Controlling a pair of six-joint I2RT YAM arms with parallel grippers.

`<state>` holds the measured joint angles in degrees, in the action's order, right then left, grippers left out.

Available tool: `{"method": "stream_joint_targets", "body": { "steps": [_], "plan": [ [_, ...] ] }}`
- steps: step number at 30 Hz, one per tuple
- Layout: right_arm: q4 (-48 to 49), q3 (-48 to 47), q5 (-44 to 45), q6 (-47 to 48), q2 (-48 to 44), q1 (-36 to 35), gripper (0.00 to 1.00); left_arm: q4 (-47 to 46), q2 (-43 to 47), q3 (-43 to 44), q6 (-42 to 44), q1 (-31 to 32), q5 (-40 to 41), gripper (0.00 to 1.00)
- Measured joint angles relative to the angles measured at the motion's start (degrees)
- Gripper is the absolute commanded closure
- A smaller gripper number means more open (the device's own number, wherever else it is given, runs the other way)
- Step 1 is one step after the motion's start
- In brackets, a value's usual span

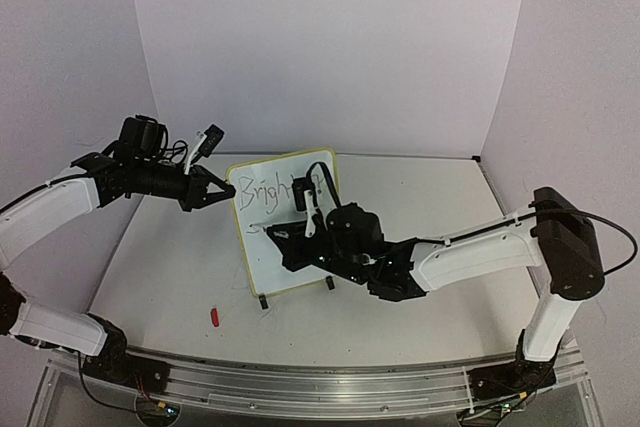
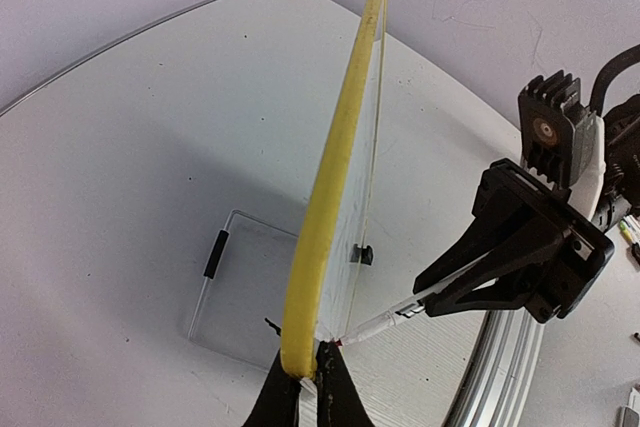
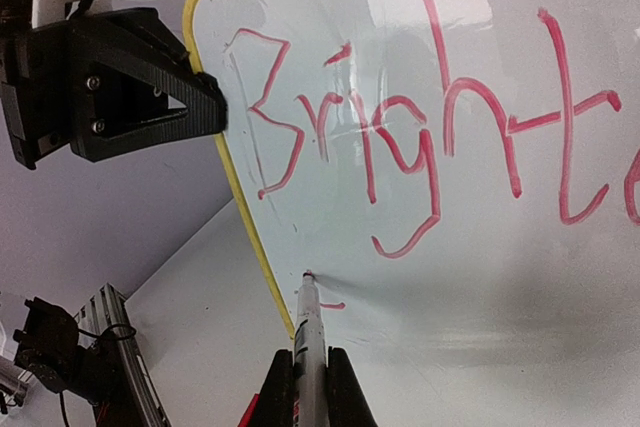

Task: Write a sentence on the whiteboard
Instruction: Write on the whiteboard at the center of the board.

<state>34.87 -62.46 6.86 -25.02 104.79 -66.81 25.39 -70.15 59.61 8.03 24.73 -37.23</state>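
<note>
On the white tabletop (image 1: 180, 277) the whiteboard (image 1: 252, 237) stands upright at the middle on its black feet, its yellow rim tilted slightly. The sentence (image 3: 405, 137) runs across the top in red strokes reading "Bright", with a further letter cut off by the frame. The left end effector (image 1: 222, 195) is clamped on the board's left rim, the right end effector (image 3: 312, 372) is closed around a marker (image 3: 308, 327) whose tip meets the board below the first letters near that rim, and a small red cap (image 1: 214, 317) lies well apart on the near left.
</note>
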Motion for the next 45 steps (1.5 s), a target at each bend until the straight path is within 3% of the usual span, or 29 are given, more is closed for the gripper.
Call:
{"method": "stream_joint_targets", "body": {
  "steps": [28,45],
  "plan": [
    [-0.5,3.2,-1.8,-5.4,1.0,-0.1,1.0,0.0,0.0,0.0,0.0,0.1,0.1,1.0],
    [-1.7,5.2,-0.5,-3.9,-1.6,0.0,1.0,0.0,0.0,0.0,0.0,0.2,0.2,1.0]
  ]
}}
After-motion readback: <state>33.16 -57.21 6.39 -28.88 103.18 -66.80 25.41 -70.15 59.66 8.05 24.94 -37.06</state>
